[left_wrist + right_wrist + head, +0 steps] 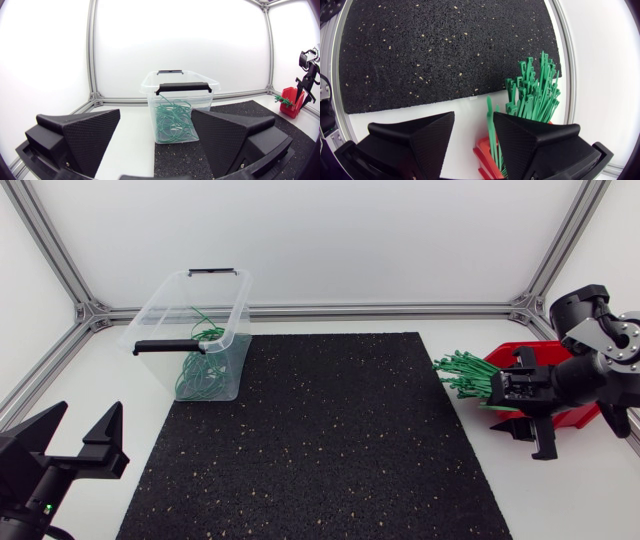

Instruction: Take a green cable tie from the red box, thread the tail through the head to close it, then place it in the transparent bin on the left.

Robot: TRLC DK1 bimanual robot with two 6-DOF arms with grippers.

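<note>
The red box (575,417) stands at the table's right edge, and a bundle of green cable ties (465,375) fans out of it toward the mat. My right gripper (522,405) hangs over the box, open. In the right wrist view its fingers (530,145) stand apart over the box's corner (482,150). One green tie (491,127) rises between them, against one finger only. The rest of the ties (532,90) lie just ahead. The transparent bin (190,320) with black handles sits at the back left and holds several looped green ties (200,370). My left gripper (88,420) rests open at the front left, facing the bin (180,90).
A black speckled mat (320,430) covers the middle of the white table, between bin and box. Aluminium frame rails run along the back and side edges. From the left wrist view the red box (290,100) shows far off beside my right arm.
</note>
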